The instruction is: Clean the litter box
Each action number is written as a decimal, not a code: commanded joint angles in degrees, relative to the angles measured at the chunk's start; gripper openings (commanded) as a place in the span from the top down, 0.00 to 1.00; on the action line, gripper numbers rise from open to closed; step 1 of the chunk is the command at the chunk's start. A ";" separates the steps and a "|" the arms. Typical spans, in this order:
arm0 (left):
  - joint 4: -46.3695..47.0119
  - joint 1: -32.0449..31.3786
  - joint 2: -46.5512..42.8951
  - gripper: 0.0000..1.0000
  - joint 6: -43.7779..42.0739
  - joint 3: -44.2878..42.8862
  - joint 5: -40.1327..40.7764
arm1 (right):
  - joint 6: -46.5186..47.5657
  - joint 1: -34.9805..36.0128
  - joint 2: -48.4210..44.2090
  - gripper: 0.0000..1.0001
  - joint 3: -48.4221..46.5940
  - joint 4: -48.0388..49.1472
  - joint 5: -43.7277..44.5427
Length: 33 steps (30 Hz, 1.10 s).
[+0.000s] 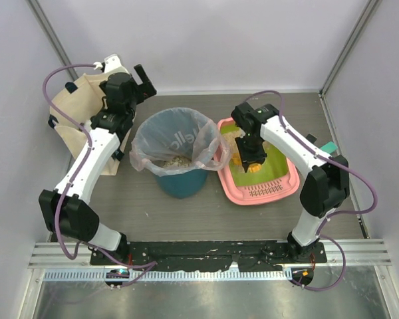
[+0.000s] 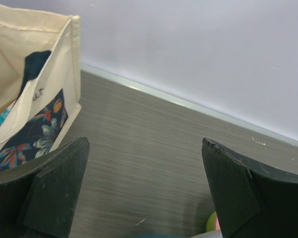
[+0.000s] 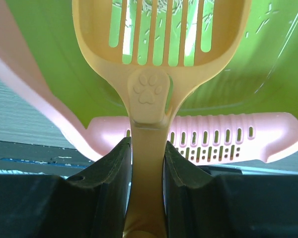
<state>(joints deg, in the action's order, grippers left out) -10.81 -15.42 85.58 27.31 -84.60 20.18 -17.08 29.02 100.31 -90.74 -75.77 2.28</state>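
The pink litter box [image 1: 279, 191] with a lime-green floor lies right of centre, its slotted ledge toward me. It shows in the right wrist view [image 3: 228, 141]. My right gripper [image 1: 251, 158] is over the tray and shut on the handle of the orange slotted scoop [image 3: 161, 34], whose head reaches over the green floor. A little beige litter shows through the scoop's slots. My left gripper [image 1: 145, 81] is open and empty, raised at the back left; in its wrist view [image 2: 145, 186] only bare table lies between its fingers.
A teal round bin [image 1: 179, 179] lined with a clear bag stands just left of the tray, with beige litter in it. A cream tote bag [image 1: 80, 106] stands at the back left and also shows in the left wrist view [image 2: 35, 99]. Walls enclose the table.
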 commanded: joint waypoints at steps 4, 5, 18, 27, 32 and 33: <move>-4.58 -0.05 -6.38 0.00 2.13 1.80 4.69 | 0.30 -0.01 -3.89 0.99 -0.42 -10.63 -3.67; -4.40 -0.05 -7.26 0.00 1.79 2.59 4.60 | -0.49 -0.01 -4.42 0.99 0.55 -10.72 -5.69; -3.69 0.04 -7.71 0.00 -0.77 4.35 3.72 | -0.15 -0.36 -1.97 0.99 5.75 -10.63 -2.72; -4.66 -0.05 -7.53 0.00 -1.64 3.04 4.16 | 4.07 -2.12 7.07 0.99 -2.07 -6.33 -4.21; -5.01 0.04 -8.67 0.00 -1.47 3.30 5.91 | 6.27 -2.21 11.13 0.99 -5.15 -4.30 -5.01; -5.01 0.13 -8.76 0.00 -1.38 3.39 6.18 | 7.14 -2.30 11.48 0.99 -5.32 -3.95 -4.83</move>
<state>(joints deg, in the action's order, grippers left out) -16.58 -15.42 79.09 26.41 -80.31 23.55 -13.15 26.85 110.76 -93.14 -77.38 -1.76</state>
